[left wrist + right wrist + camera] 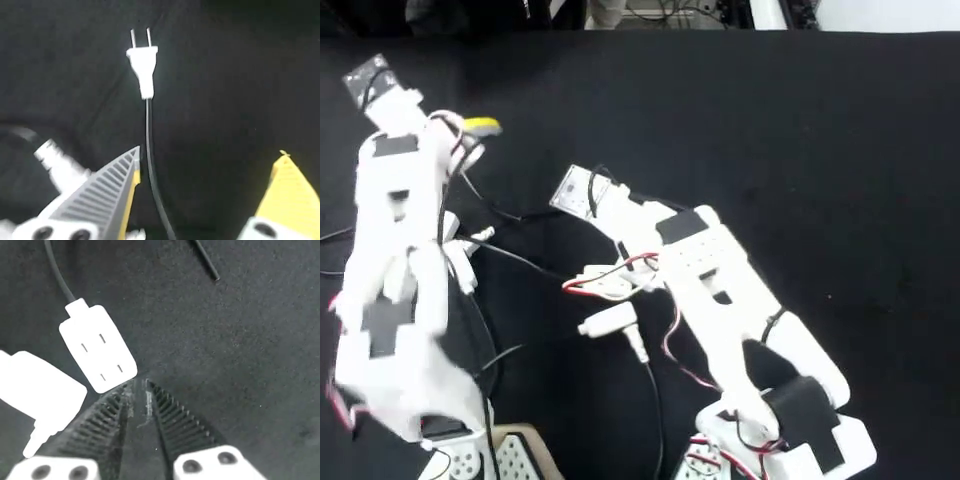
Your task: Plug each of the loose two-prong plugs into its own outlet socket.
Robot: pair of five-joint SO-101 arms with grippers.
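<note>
1. Fingers (107, 192) of the left gripper (210, 152) are standing wide apart, one grey and one yellow, holding nothing. Those of the right gripper (141, 387) are pressing together at the tips with nothing between them.
2. A plug (142, 62) is lying flat on the black table (820, 150) ahead of the left gripper. It is white, and its two metal prongs are pointing away from the gripper.
3. Its black cable (150, 150) is running back between the open fingers, passing nearer the grey one.
4. A socket (97, 347), a white rounded block, is lying just beside the right fingertips; whether it is touching them I cannot tell. Its two pairs of slots are facing up as dark slits, and a black cord is leaving its far end.
5. A second socket, with a plug (35, 400) already in it, is lying just beside the socket in the right wrist view, and the high view is showing its white body (608, 322) beside the right arm.
6. The left wrist view is adding a blurred white connector (55, 160) beside the grey finger.
7. The right wrist view is adding a loose cable end (207, 262), well apart from the socket.
</note>
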